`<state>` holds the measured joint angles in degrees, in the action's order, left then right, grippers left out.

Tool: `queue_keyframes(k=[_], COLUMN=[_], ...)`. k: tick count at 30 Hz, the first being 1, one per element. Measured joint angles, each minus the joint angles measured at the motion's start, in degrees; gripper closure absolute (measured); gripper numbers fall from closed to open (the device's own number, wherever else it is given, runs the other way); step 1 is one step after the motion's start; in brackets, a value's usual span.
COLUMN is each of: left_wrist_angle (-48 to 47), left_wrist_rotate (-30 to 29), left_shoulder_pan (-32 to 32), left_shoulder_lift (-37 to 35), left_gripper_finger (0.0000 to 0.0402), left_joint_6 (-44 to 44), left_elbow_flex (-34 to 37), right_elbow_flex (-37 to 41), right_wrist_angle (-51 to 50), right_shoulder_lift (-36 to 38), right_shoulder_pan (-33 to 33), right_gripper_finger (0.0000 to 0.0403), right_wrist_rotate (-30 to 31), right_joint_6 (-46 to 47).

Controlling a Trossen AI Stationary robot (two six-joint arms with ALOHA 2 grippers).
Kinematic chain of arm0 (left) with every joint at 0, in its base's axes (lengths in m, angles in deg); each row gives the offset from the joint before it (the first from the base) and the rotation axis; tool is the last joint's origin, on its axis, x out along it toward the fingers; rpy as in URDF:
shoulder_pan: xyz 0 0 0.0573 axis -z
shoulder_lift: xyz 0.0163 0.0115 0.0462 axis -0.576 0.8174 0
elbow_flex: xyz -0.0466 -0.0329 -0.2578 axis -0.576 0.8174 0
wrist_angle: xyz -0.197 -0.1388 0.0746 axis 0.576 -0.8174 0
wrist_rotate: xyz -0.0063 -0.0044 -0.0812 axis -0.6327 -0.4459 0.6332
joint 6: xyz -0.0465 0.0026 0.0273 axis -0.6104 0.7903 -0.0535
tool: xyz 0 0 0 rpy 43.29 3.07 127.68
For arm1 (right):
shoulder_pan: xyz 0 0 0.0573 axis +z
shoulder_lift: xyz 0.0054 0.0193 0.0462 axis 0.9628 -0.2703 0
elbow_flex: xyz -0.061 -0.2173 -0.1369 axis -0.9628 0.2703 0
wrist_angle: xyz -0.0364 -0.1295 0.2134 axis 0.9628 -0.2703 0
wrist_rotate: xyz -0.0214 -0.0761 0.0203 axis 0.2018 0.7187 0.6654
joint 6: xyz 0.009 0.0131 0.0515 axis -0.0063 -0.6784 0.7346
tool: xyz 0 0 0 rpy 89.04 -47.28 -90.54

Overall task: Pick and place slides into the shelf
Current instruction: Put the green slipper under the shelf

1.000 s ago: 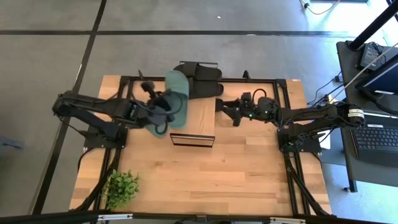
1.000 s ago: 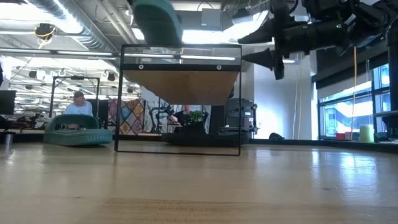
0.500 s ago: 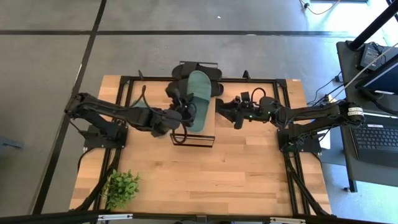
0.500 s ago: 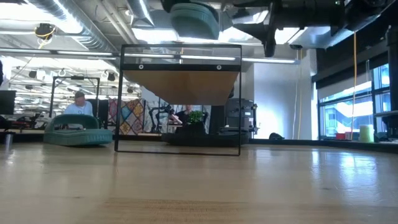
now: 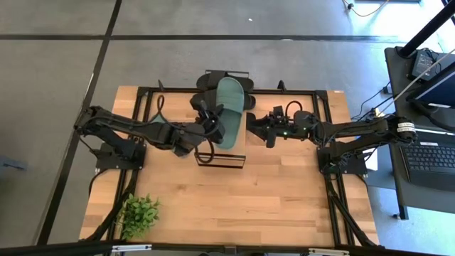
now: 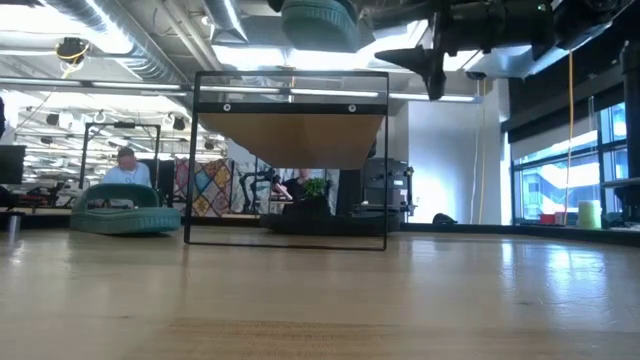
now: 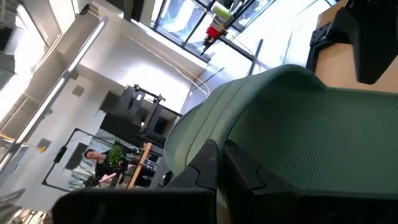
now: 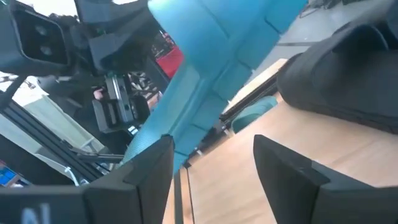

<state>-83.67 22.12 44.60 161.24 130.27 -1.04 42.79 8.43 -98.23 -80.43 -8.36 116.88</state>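
Note:
My left gripper [image 5: 212, 125] is shut on a green slide [image 5: 229, 112], which hangs over the shelf's light wooden plank top [image 5: 232, 144]. In the low view this slide [image 6: 320, 20] shows clear above the shelf's black frame [image 6: 290, 162]. My right gripper [image 5: 260, 129] stands open just right of the shelf, its fingers [image 8: 143, 174] toward the slide [image 8: 211, 68]. A second green slide [image 6: 125, 213] lies on the table at the far left. Black slides [image 5: 229, 80] lie on the far end of the shelf's top. My left gripper holds the green slide by its long side edge [image 7: 214, 134], the edge toward the table's left, pinched between the two fingers [image 7: 239, 167]. The fingers come about level from the table's left, across the slide. The slide hangs lifted clear above the shelf's top.
A small green potted plant [image 5: 138, 213] stands at the near left corner. The table's near half [image 5: 270, 206] is bare wood. A desk with a laptop [image 5: 430, 153] stands beyond the right edge. A person [image 6: 125, 165] sits in the room behind.
My left gripper has carried the green slide toward the table's right, from beside the shelf's left end to over its top, and has rolled, so that the slide has turned about. My right gripper has risen a little and stays open.

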Motion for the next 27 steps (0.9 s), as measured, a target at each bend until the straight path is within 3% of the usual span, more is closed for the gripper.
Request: queue_keyframes(k=[11,20,27], left_wrist_angle=[2.00,2.16,2.16], left_wrist_rotate=[0.73,-0.18,-0.26], left_shoulder_pan=[-0.02,-0.02,-0.29], left_shoulder_lift=[0.00,0.00,0.00], left_gripper_finger=[0.0401,0.0401,0.0401], left_joint_6=[1.38,1.40,1.46], left_elbow_flex=[0.00,0.00,0.00], right_elbow_flex=[0.00,0.00,0.00], right_wrist_angle=[1.99,14.38,16.08], right_shoulder_lift=[-3.22,-9.28,-10.94], right_shoulder_pan=[0.57,2.71,3.06], right_gripper_finger=[0.0072,0.0063,0.0063], right_wrist_rotate=[0.96,2.95,2.84], right_joint_6=[1.61,1.55,3.30])
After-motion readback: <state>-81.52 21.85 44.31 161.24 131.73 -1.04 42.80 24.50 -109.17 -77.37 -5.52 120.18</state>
